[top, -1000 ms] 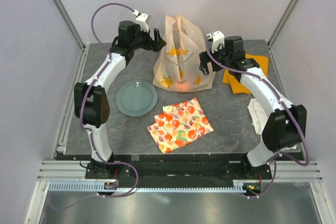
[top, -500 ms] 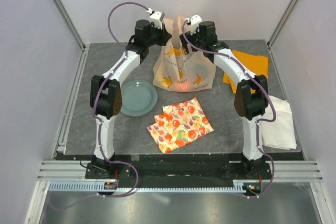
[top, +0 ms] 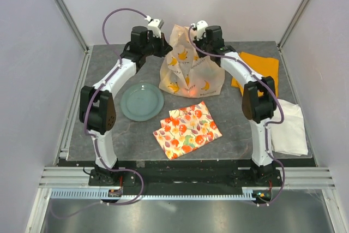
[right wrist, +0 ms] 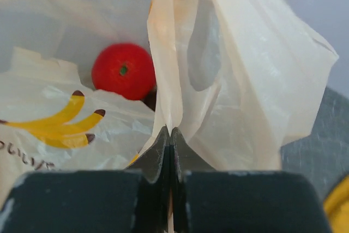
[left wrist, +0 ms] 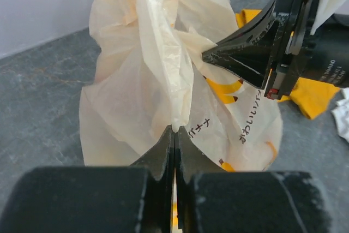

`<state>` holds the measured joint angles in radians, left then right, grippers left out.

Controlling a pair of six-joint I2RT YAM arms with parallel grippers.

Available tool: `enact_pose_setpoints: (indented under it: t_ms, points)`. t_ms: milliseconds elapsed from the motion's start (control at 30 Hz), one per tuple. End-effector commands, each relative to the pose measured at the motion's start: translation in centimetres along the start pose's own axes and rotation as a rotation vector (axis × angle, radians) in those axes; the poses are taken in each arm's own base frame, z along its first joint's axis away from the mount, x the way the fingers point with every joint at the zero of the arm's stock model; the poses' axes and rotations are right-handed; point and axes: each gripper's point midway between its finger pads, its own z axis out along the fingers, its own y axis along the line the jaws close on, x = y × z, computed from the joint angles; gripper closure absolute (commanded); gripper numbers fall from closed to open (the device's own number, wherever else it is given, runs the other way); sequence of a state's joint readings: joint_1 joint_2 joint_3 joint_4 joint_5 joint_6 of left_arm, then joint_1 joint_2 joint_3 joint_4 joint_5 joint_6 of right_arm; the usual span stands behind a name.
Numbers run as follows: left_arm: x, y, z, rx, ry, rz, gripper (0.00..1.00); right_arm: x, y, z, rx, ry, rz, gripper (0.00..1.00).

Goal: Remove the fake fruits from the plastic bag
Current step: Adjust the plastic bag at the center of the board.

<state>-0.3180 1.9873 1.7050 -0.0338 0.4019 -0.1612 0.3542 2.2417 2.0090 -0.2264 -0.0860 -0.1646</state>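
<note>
The cream plastic bag (top: 190, 69) with banana prints stands at the back middle of the table. My left gripper (top: 165, 47) is shut on the bag's left handle, and in the left wrist view (left wrist: 174, 130) the film is pinched between its fingers. My right gripper (top: 193, 41) is shut on the right handle, with film clamped in the right wrist view (right wrist: 170, 131). A red fake fruit (right wrist: 123, 71) shows inside the bag (right wrist: 240, 69) through its mouth. Any other fake fruits stay hidden by the film.
A grey-green plate (top: 142, 102) lies left of the bag. A fruit-patterned cloth (top: 187, 130) lies in front of it. An orange cloth (top: 260, 72) is at the back right, and a folded white cloth (top: 289, 129) lies by the right edge.
Both grippers moved in from the sides to the bag's top and shut on its handles. The bag's top is now drawn together and lower.
</note>
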Motion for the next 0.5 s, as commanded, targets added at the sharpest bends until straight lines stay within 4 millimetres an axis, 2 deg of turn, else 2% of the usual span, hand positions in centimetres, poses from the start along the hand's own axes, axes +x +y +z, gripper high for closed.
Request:
enact_pose_setpoints:
  t_ms: [0, 33, 67, 100, 133, 167, 200, 233, 267, 300, 333, 367, 400, 433, 467]
  points:
    - [-2.2, -4.6, -4.0, 0.096, -0.015, -0.065, 0.99, -3.7, -3.8, -8.7, 0.058, -0.062, 0.014, 1.0]
    - [-1.0, -5.6, -4.3, 0.12, 0.018, -0.072, 0.99, -2.8, -5.4, -10.3, 0.081, -0.036, 0.033, 1.0]
    - [-0.7, -6.2, -4.7, 0.131, 0.03, -0.067, 0.98, -4.2, -6.0, -13.5, 0.092, -0.069, 0.033, 1.0]
    - [-0.6, -7.1, -5.3, 0.146, 0.036, -0.05, 0.99, -1.4, -6.0, -14.5, 0.087, -0.01, 0.042, 1.0]
    - [1.0, -8.3, -5.4, 0.181, 0.082, -0.054, 0.98, -0.3, -6.7, -16.1, 0.096, 0.007, 0.039, 1.0]
    - [1.6, -8.8, -5.6, 0.195, 0.101, -0.052, 0.98, -1.3, -6.7, -19.1, 0.111, -0.032, -0.021, 1.0]
    - [2.1, -9.3, -5.8, 0.206, 0.116, -0.048, 0.98, 2.8, -5.8, -19.5, 0.094, 0.045, -0.031, 1.0]
    - [3.3, -9.9, -6.1, 0.209, 0.14, -0.051, 0.99, 3.8, -5.2, -20.5, 0.085, 0.053, -0.049, 1.0]
    - [4.0, -10.1, -6.3, 0.21, 0.156, -0.059, 0.98, 3.7, -4.6, -22.4, 0.082, 0.028, -0.065, 1.0]
    - [4.7, -10.3, -6.5, 0.212, 0.171, -0.061, 0.99, 7.0, -3.5, -22.6, 0.056, 0.087, -0.049, 1.0]
    - [5.8, -10.4, -7.2, 0.203, 0.196, -0.07, 0.98, 8.3, -2.9, -23.3, 0.044, 0.115, -0.034, 1.0]
    - [6.7, -10.3, -7.7, 0.19, 0.221, -0.082, 0.99, 8.6, -2.2, -24.4, 0.033, 0.111, -0.023, 1.0]
    - [7.5, -10.1, -8.0, 0.176, 0.24, -0.096, 0.99, 11.0, -1.4, -24.7, 0.019, 0.159, 0.016, 1.0]
    - [9.0, -9.6, -8.5, 0.146, 0.269, -0.106, 0.99, 12.3, -0.8, -25.2, 0.007, 0.196, 0.037, 0.98]
    - [9.5, -9.6, -9.3, 0.133, 0.287, -0.11, 0.99, 13.1, -0.2, -25.9, -0.009, 0.209, 0.049, 0.88]
